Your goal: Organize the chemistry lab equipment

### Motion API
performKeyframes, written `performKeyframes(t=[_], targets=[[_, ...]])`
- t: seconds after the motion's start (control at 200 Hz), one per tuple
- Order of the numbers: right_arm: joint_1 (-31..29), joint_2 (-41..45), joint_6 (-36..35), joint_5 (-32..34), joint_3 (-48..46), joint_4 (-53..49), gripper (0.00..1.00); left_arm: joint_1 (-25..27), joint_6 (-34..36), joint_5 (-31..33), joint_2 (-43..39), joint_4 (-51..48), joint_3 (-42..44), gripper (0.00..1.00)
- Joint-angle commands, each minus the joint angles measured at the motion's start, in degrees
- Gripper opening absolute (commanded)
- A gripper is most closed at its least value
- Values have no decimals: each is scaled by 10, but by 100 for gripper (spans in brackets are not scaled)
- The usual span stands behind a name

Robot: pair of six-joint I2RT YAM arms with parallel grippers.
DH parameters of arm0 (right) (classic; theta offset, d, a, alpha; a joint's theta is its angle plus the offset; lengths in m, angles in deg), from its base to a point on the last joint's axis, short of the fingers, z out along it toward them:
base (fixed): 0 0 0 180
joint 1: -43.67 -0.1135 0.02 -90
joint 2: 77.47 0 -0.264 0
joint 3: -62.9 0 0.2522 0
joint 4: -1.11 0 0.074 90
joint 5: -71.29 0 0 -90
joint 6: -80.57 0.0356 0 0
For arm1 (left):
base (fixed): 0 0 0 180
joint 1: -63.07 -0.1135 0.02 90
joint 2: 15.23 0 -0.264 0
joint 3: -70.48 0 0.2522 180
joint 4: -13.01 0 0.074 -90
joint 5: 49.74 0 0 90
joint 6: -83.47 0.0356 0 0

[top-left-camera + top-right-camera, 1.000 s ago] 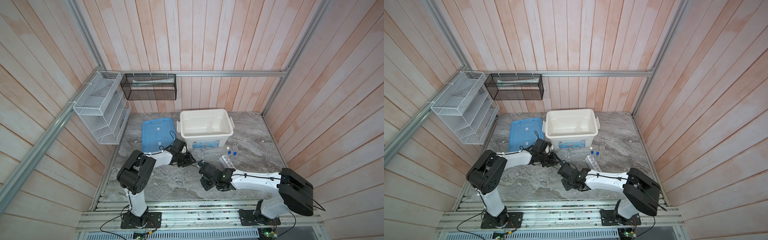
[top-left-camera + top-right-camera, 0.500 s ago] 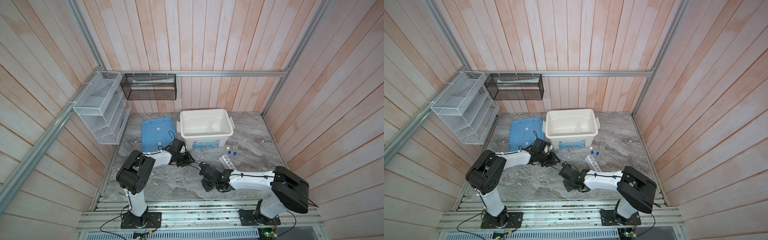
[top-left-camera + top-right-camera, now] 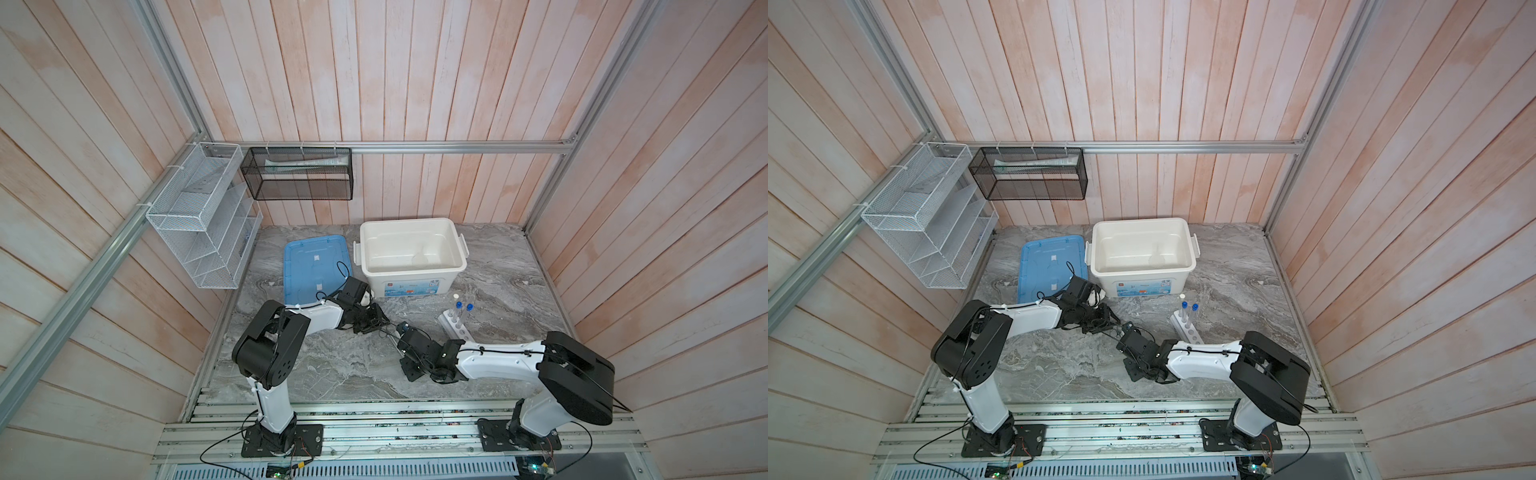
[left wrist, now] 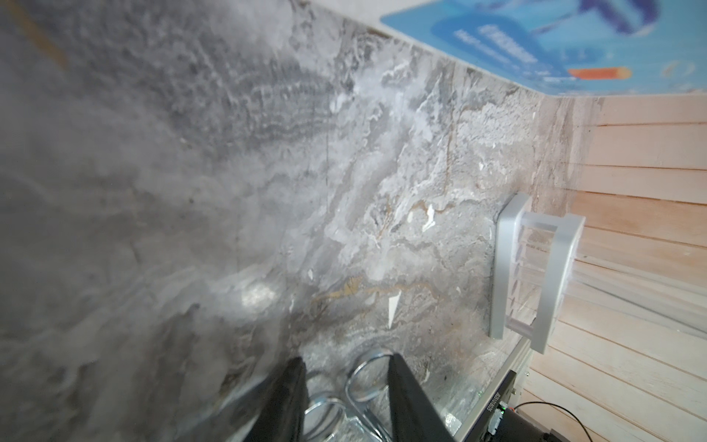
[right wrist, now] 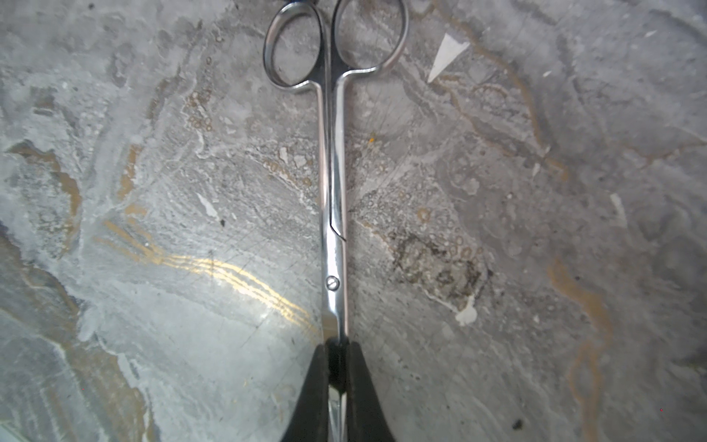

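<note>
Small steel scissors [image 5: 333, 191]: held up off table [image 5: 153, 229], in front of white tub [image 3: 409, 223]. Blade end clamped between clenched jaws of right gripper [image 5: 336, 356]. Finger rings between parted jaws of left gripper [image 4: 346, 379]; contact not discernible.

— What is closing in the space?
— Whitewashed pinkish plank walls [image 3: 395, 75] are rising on three sides of a grey marbled tabletop [image 3: 498, 266].
— And hanging?
— A white wire-mesh rack [image 3: 199, 232] is hanging at left, a black wire-mesh basket [image 3: 299, 178] from the aluminium rail [image 3: 457, 146] behind.
</note>
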Motion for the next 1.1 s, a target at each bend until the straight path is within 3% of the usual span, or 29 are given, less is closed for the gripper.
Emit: performKeyframes(t=[0.0, 0.39, 0.665, 1.095], targets=[[-2, 4, 7, 10, -19, -31, 3, -1, -1, 2, -3, -5, 14, 39], [-15, -12, -5, 48, 24, -66, 2, 22, -30, 11, 5, -48, -15, 57], [-31, -22, -8, 83, 53, -95, 1, 23, 9, 47, 32, -102, -39, 58], [-38, -33, -17, 97, 60, -84, 1, 33, 16, 45, 48, -112, -65, 56]])
